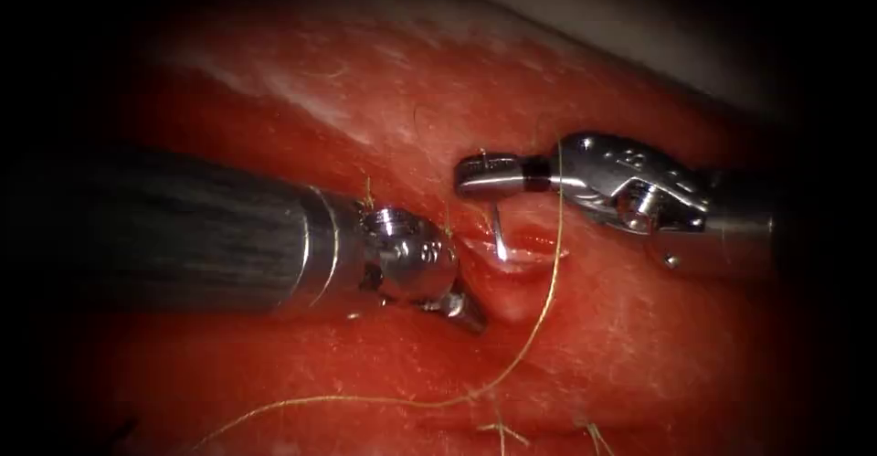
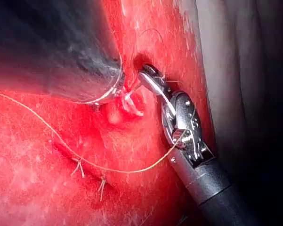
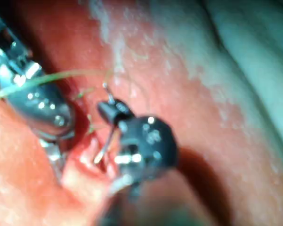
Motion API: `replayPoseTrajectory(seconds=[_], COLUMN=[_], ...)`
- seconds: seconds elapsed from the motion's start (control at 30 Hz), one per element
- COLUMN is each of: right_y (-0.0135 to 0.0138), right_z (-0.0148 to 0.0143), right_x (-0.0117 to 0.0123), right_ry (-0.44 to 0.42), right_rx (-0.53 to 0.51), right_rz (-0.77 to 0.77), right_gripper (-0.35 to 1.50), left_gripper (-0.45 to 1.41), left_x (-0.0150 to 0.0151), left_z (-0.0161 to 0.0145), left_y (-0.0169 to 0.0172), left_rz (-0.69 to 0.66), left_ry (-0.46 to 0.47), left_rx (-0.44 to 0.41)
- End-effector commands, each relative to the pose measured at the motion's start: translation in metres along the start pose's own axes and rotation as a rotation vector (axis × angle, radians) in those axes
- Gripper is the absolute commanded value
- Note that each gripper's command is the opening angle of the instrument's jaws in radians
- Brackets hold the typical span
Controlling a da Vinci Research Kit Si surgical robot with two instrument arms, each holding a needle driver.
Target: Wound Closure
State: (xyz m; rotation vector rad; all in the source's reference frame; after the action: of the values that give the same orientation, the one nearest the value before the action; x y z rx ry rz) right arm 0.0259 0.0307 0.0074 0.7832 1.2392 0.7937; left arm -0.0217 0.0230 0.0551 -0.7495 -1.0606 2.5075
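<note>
Your right claw (image 1: 475, 174) is clamped on the needle (image 1: 500, 234), which hangs straight down into the cut (image 1: 521, 253). Your left claw (image 1: 461, 308) sits nearer the cut, pinching tissue (image 1: 384, 109); thread (image 1: 539, 314) trails below.

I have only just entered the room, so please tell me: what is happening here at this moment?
Two tools are closing a cut in the tissue. The right pincer is shut on the curved needle near one end; the needle runs down from it into the cut. The left pincer presses on the tissue at the cut's left edge; what it holds is hard to tell. The thread trails down across the tissue below the cut, past earlier stitches.
</note>
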Motion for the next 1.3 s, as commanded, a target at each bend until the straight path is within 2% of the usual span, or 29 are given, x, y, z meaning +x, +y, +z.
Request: replayPoseTrajectory(seconds=[0.03, 0.4, 0.7, 0.87, 0.93, 1.03, 1.07, 1.1, 1.13, 1.17, 1.3], right_y=[0.0000, -0.0013, -0.0016, -0.0021, -0.0017, 0.0005, 0.0012, 0.0020, 0.0025, 0.0030, 0.0034], right_z=[0.0010, -0.0001, 0.0006, 0.0012, 0.0013, 0.0008, 0.0007, 0.0008, 0.0008, 0.0009, 0.0004], right_x=[0.0000, -0.0008, -0.0021, -0.0021, -0.0015, -0.0004, -0.0003, -0.0003, -0.0003, -0.0004, -0.0014], right_ry=[-0.002, -0.051, -0.086, -0.057, -0.028, 0.129, 0.160, 0.200, 0.218, 0.228, 0.144], right_rx=[0.005, 0.021, 0.072, 0.083, 0.047, -0.027, -0.063, -0.130, -0.188, -0.235, -0.248], right_rz=[0.015, 0.227, 0.335, 0.352, 0.367, 0.359, 0.295, 0.225, 0.191, 0.174, 0.153], right_gripper=[-0.35, -0.35, -0.35, -0.35, -0.35, -0.35, 0.00, 0.69, 1.01, 1.46, 1.46], left_gripper=[-0.21, -0.20, -0.20, -0.20, -0.20, -0.20, -0.20, -0.20, -0.19, -0.17, -0.05], left_x=[0.0001, -0.0001, -0.0001, 0.0000, 0.0000, 0.0002, 0.0003, 0.0005, 0.0006, 0.0007, 0.0010], left_z=[0.0008, 0.0008, 0.0006, 0.0006, 0.0006, 0.0004, 0.0002, 0.0000, -0.0002, -0.0004, -0.0007], left_y=[-0.0001, -0.0003, -0.0003, -0.0003, -0.0003, -0.0001, -0.0001, 0.0000, 0.0001, 0.0002, 0.0003], left_rz=[0.000, 0.001, 0.000, 0.000, 0.000, -0.002, -0.004, -0.005, -0.006, 0.009, 0.055], left_ry=[0.000, 0.000, 0.004, 0.004, 0.004, 0.008, 0.015, 0.021, 0.026, 0.036, 0.070], left_rx=[-0.002, -0.002, 0.001, 0.001, 0.002, 0.005, 0.010, 0.011, 0.011, 0.015, 0.032])
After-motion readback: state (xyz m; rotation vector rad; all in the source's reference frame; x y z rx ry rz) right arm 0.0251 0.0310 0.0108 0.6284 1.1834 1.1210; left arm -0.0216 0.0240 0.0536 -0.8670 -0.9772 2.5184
